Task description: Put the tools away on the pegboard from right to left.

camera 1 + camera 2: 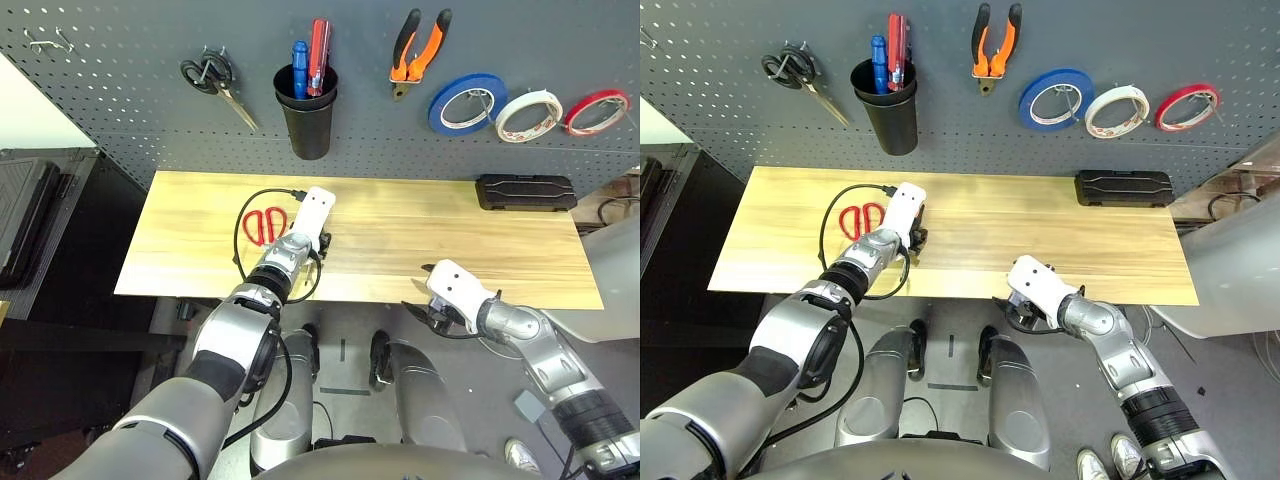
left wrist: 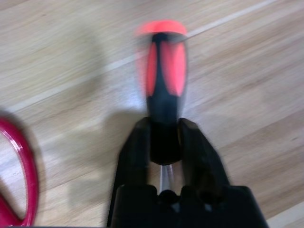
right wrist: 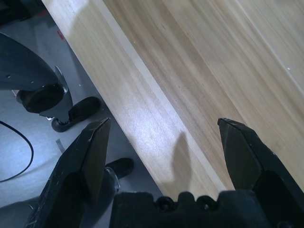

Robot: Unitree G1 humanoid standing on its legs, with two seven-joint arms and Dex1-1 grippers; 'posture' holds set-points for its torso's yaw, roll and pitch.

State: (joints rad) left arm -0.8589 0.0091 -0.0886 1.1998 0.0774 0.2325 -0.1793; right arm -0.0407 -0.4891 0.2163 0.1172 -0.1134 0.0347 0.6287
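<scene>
From the head camera, I'm seeing the left gripper [image 1: 322,238] sitting over the bench top [image 1: 480,250] beside the red-handled scissors [image 1: 263,225]. On the left wrist, its fingers [image 2: 135,152] are pinching the screwdriver [image 2: 164,90]. On the right wrist, the right gripper [image 3: 164,137] is hanging spread wide.

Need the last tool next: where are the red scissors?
The red scissors lie on the bench's left half, just left of the left gripper.
</scene>
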